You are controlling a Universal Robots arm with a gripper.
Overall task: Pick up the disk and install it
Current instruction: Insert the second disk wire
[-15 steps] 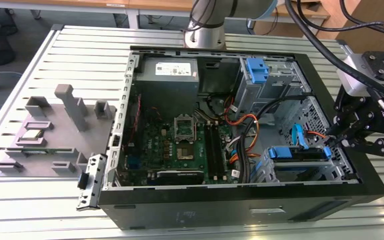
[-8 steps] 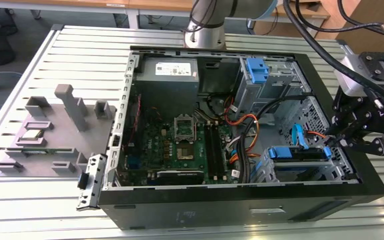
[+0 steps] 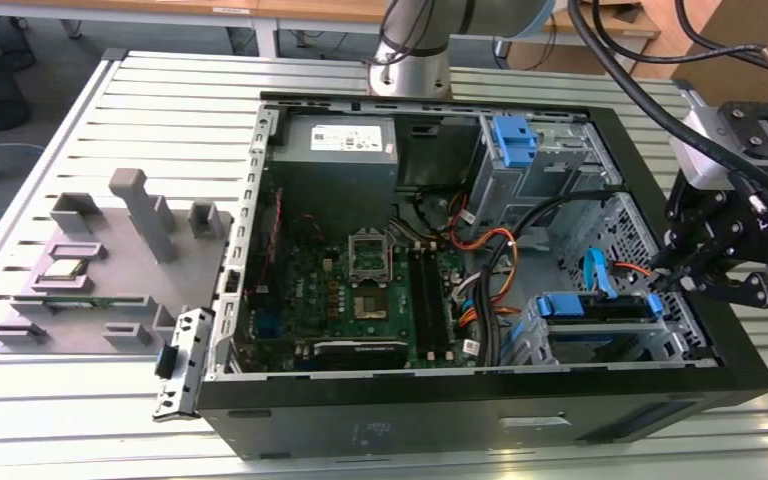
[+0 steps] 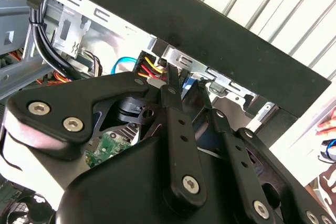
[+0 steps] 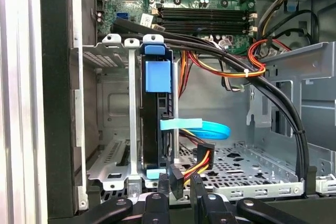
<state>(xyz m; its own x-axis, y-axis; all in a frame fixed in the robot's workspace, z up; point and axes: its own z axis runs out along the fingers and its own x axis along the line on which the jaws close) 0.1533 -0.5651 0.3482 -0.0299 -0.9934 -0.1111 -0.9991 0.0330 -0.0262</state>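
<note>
- I have the claw (image 3: 704, 285) at the right edge of the exterior view, hanging over the open computer case (image 3: 398, 425) just beside the drive cage in the lower right of the frame.
- The disk (image 5: 156, 124) stands on edge in that cage (image 5: 113, 129), left of centre in the first wrist view: dark body, blue rail and tab at its top, a pale blue tab at its foot. It looks seated in the bay already, or very nearly.
- The claw's fingers (image 5: 181, 198) sit close together at the bottom of the first wrist view, near the foot of the disk and beside a black connector (image 5: 177, 181) on red, yellow and black wires. I cannot tell whether they pinch the connector or only stand near it, but the claw is partly open.
- Risks, as I judge them:
  - The blue data cable (image 5: 210, 128) and the wire bundle lie right by the fingers; any sideways move could snag and drag them.
  - Thick black cables (image 5: 283, 103) run past the cage's inner end and could catch on the claw's linkage.
  - If the disk is not fully home, a skewed push may jam its rails in the cage.
</note>
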